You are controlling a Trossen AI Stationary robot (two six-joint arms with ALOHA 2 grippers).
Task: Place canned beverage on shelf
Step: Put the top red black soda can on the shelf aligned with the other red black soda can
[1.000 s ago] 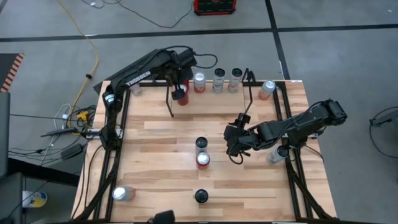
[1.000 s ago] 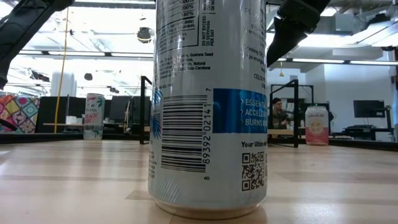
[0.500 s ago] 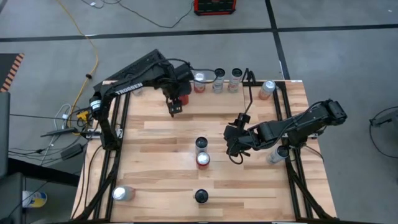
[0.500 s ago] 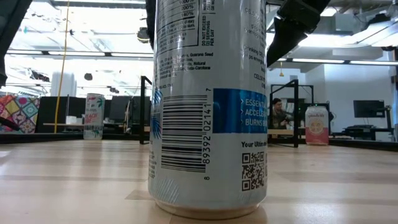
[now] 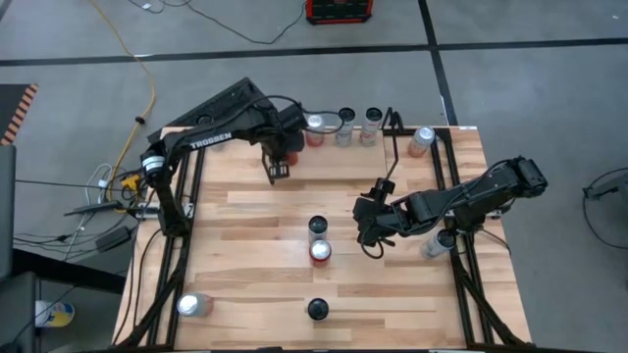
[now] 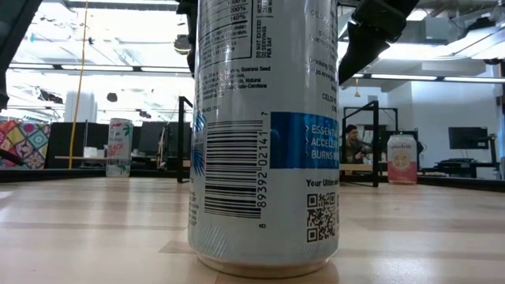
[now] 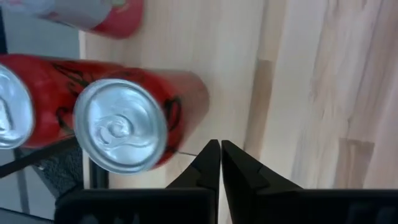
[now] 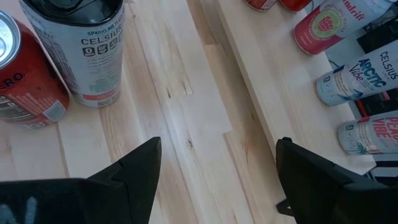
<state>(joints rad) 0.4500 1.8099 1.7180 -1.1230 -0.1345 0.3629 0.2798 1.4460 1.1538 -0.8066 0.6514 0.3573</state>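
A: Where is the red canned beverage with the silver lid (image 7: 121,124)?

B: It stands upright on the raised light wooden shelf at the far side of the table (image 5: 255,265), in the row of cans there. I see a thin dark rod beside it, but I cannot tell if its base sits fully on the shelf.

A: And the left gripper (image 7: 219,149)?

B: Its 2 fingers are pressed together with nothing between them, and they are just beside the can, apart from it.

A: So what could go wrong?

B: I think the main risk is a side touch. If the arm swings toward the can while it pulls off, the closed fingers may push it over, and it could knock the neighbour can or roll off the table edge.

A: And the right gripper (image 8: 219,149)?

B: It hovers over the middle of the table, jaws spread wide, empty. The grey can with the dark top (image 8: 93,50) and another red can (image 8: 25,81) stand touching each other. Going down on 1 may tip the other.
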